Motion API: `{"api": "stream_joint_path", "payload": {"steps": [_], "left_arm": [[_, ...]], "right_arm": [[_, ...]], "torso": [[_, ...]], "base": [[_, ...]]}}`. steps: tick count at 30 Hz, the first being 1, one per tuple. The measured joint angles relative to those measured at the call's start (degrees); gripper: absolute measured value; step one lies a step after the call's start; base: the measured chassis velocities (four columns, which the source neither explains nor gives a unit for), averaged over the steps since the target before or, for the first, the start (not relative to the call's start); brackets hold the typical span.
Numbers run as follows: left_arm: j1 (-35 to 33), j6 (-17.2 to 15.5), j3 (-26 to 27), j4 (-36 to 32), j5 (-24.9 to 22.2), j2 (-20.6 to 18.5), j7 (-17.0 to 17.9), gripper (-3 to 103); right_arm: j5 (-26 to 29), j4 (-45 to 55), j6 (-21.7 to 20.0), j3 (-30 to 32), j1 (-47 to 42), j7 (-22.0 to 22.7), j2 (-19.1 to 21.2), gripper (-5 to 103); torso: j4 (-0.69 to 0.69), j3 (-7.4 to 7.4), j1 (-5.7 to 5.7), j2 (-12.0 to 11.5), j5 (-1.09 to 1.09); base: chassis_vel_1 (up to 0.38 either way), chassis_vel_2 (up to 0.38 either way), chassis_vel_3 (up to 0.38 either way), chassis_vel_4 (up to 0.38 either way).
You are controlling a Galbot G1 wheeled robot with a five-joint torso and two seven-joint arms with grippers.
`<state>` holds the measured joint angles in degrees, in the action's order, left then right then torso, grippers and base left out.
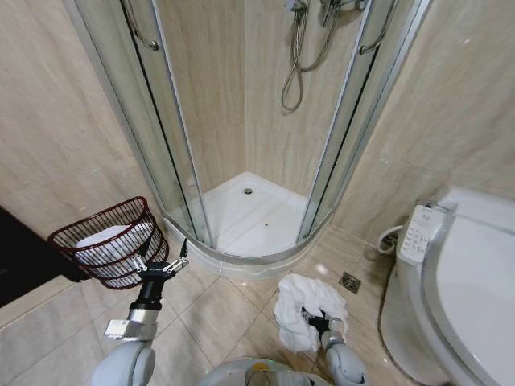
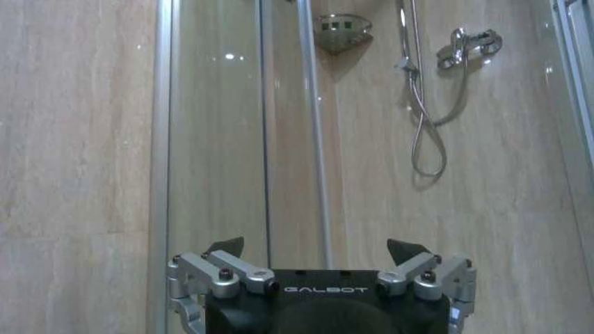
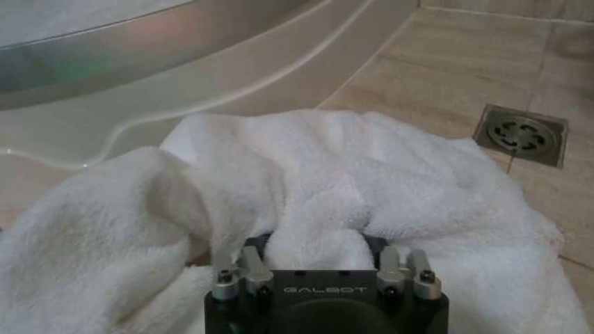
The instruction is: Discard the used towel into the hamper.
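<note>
The step in hand looks like the pick-up: the right pincer [image 1: 320,323] is closing on a fold of the towel [image 1: 304,310], which lies heaped on the floor tiles [image 1: 217,310] around and ahead of it. The hamper [image 1: 109,241], well off toward the robot's left, stands just beyond the left pincer [image 1: 161,261], which hangs released, jaws spread. The next move calls for lifting the towel clear and carrying it across to the hamper's open mouth. The towel is white, thick terry, rumpled in soft folds; the floor drain [image 3: 521,133] sits near it.
</note>
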<state>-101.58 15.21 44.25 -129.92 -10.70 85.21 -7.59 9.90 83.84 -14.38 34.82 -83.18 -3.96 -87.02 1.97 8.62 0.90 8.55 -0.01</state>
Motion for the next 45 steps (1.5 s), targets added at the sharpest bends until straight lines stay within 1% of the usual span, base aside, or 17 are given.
{"api": "stream_joint_path", "payload": {"steps": [2, 3, 5, 8, 11, 12, 15, 16, 19, 20, 22, 24, 26, 27, 30, 38, 45], "left_arm": [[0.09, -0.05, -0.06, -0.01, 0.02, -0.06, -0.02, 100], [0.09, -0.05, -0.06, -0.01, 0.02, -0.06, -0.02, 100], [0.09, -0.05, -0.07, -0.01, 0.02, -0.09, -0.03, 100], [0.09, -0.05, -0.07, -0.01, 0.02, -0.20, -0.03, 100], [0.17, -0.07, -0.07, -0.07, 0.02, -0.26, -0.04, 100], [0.17, -0.07, -0.07, -0.07, 0.02, -0.26, -0.04, 100], [0.19, -0.66, -0.06, -0.49, 0.03, -0.36, -0.07, 100], [0.19, -0.66, -0.06, -0.49, 0.03, -0.36, -0.07, 100], [0.14, -0.82, -0.05, -0.73, -0.08, -0.33, -0.09, 100], [0.14, -0.82, -0.05, -0.73, -0.08, -0.33, -0.09, 100], [-0.04, -0.79, -0.08, -0.83, -0.11, -0.24, -0.10, 100], [-0.13, -0.73, -0.09, -0.83, -0.13, -0.20, -0.10, 100], [-0.41, -0.36, -0.15, -0.83, -0.27, -0.11, -0.12, 100], [-0.41, -0.36, -0.15, -0.83, -0.27, -0.11, -0.12, 100], [-0.61, 0.55, -0.25, -0.44, -0.37, 0.02, -0.12, 100], [-0.91, -0.17, -0.26, -0.54, -0.49, 0.14, -0.12, 100], [-1.13, -0.44, -0.24, -0.74, -0.28, 0.24, -0.97, 100]], "right_arm": [[0.23, -0.09, 0.19, 0.02, 0.01, 0.04, 0.08, 54], [0.23, -0.09, 0.19, 0.02, 0.01, 0.04, 0.08, 54], [0.40, -0.33, 0.39, 0.09, 0.09, 0.05, 0.10, 43], [0.59, -0.60, 0.60, 0.16, 0.19, 0.06, 0.17, 37], [0.68, -0.78, 1.19, 0.18, 0.24, 0.60, 0.21, 22], [0.68, -0.78, 1.19, 0.18, 0.24, 0.60, 0.21, 22], [0.90, 0.61, 3.39, 0.15, -0.33, 2.89, 0.05, 12], [0.90, 0.61, 3.39, 0.15, -0.33, 2.89, 0.05, 12], [1.75, 4.47, 8.01, 0.45, -1.57, 5.62, 0.09, 12], [1.75, 4.47, 8.01, 0.45, -1.57, 5.62, 0.09, 12], [1.51, 9.35, 12.09, 1.50, -3.52, 6.26, 0.23, 12], [1.28, 11.19, 13.44, 1.96, -4.42, 6.37, 0.32, 12], [0.38, 18.26, 16.41, 3.65, -8.27, 6.05, 0.26, 12], [0.38, 18.26, 16.41, 3.65, -8.27, 6.05, 0.26, 12], [-0.73, 30.08, 19.93, 6.24, -15.33, 5.06, 0.24, 12], [-2.09, 43.69, 21.66, 7.09, -20.91, 6.38, -0.47, 12], [-5.70, 48.27, 21.88, 6.35, -21.04, 6.58, -1.41, 12]], "torso": [[0.00, 0.00, 0.00, 0.00, 0.00], [0.00, 0.00, 0.00, 0.00, 0.00], [0.00, 0.00, 0.00, 0.00, 0.00], [0.00, 0.00, 0.00, 0.00, 0.00], [0.00, 0.00, 0.00, 0.00, 0.00], [0.00, 0.00, 0.00, 0.00, 0.00], [0.00, 0.01, 0.00, 0.00, 0.02], [0.00, 0.01, 0.00, 0.00, 0.02], [0.00, 0.01, 0.01, 0.00, 0.02], [0.00, 0.01, 0.01, 0.00, 0.02], [0.00, 0.01, 0.00, 0.00, 0.03], [0.01, 0.01, 0.00, 0.00, 0.02], [0.00, 0.01, 0.01, 0.00, 0.04], [0.00, 0.01, 0.01, 0.00, 0.04], [-0.01, 0.00, 0.00, 0.01, 0.01], [-0.01, 0.00, 0.00, 0.01, 0.01], [0.00, -0.06, -0.01, -0.05, 0.01]], "base": [[0.000, 0.000, 0.000, 0.000], [0.000, 0.000, 0.000, 0.000], [0.000, 0.000, 0.000, 0.000], [0.000, 0.000, 0.000, 0.000], [0.000, 0.000, 0.000, 0.000], [0.000, 0.000, 0.000, 0.000], [0.000, 0.000, 0.000, 0.000], [0.000, 0.000, 0.000, 0.000], [0.000, 0.000, 0.000, 0.000], [0.000, 0.000, 0.000, 0.000], [0.000, 0.000, 0.000, 0.000], [0.000, 0.000, 0.000, 0.000], [0.000, 0.000, 0.000, 0.000], [0.000, 0.000, 0.000, 0.000], [0.000, 0.000, 0.000, 0.000], [0.000, 0.000, 0.000, 0.000], [0.000, 0.000, 0.000, 0.000]]}}
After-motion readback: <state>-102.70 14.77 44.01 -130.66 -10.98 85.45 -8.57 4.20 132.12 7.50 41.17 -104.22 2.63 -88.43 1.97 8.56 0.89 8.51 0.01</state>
